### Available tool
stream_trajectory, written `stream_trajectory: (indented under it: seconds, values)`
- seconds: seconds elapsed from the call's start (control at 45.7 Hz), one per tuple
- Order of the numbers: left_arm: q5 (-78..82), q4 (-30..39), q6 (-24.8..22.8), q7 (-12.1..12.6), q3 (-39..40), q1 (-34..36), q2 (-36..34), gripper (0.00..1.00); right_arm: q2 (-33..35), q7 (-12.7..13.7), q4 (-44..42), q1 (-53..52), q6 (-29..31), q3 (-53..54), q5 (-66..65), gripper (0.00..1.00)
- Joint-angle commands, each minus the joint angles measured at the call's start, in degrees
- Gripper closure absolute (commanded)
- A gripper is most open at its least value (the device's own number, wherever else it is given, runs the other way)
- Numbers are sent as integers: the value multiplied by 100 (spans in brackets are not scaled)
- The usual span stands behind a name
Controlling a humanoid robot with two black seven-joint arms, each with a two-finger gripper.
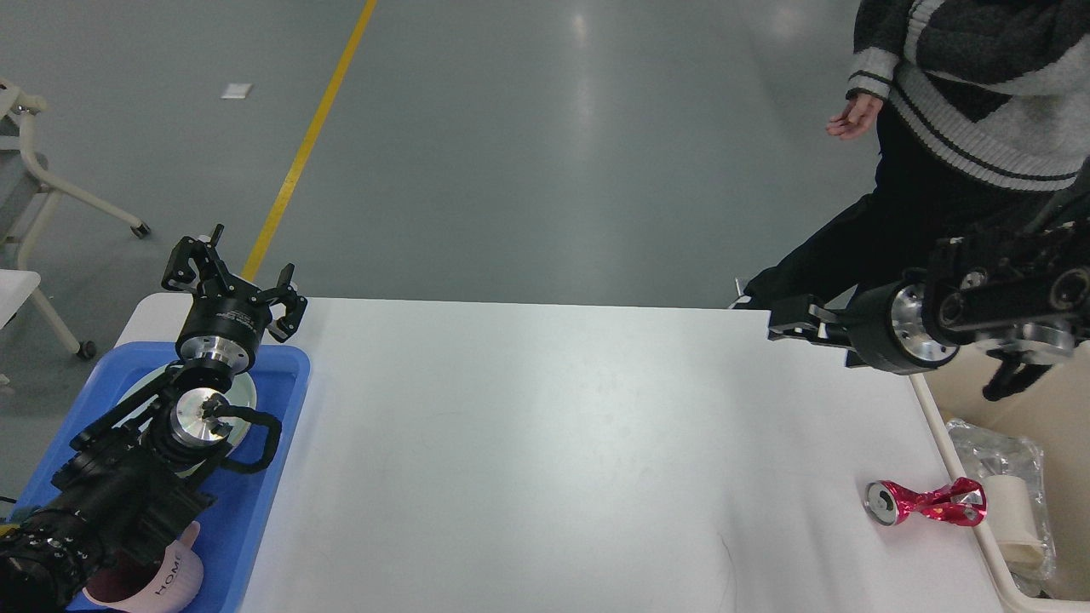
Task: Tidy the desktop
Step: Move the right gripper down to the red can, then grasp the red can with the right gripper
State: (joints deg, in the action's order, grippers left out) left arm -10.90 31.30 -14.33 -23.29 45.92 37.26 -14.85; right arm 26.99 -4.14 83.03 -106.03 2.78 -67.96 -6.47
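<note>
Desktop [553,443], the wide white matte tabletop, carries a crushed red metal can [926,502] at its right edge, likely light and springy, best pinched at its twisted waist; left gripper [232,274] spread empty, right gripper [796,328] unclear.

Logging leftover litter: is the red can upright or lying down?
Lying down. The crushed red can rests sideways on the desktop, its round end facing left, beside the bin.
</note>
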Motion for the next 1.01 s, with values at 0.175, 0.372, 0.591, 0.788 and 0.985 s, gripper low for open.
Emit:
stream_trajectory:
  seconds: [0.175,0.372,0.591,0.788,0.985]
  values:
    - [0,-1,0,0,-4,0,0,4,860,9,-1272,1935,-84,28,-576,0]
    - [0,-1,0,0,5,0,0,4,1010,282,-1307,2675,29,494,628,0]
    - [0,-1,0,0,5,0,0,4,931,783,-1798,3157,38,591,1648,0]
    - [0,-1,0,0,-4,0,0,4,667,818,-2880,4001,249,1161,2588,0]
    - [0,-1,0,0,-4,0,0,4,649,923,-3469,4485,302,1900,3213,0]
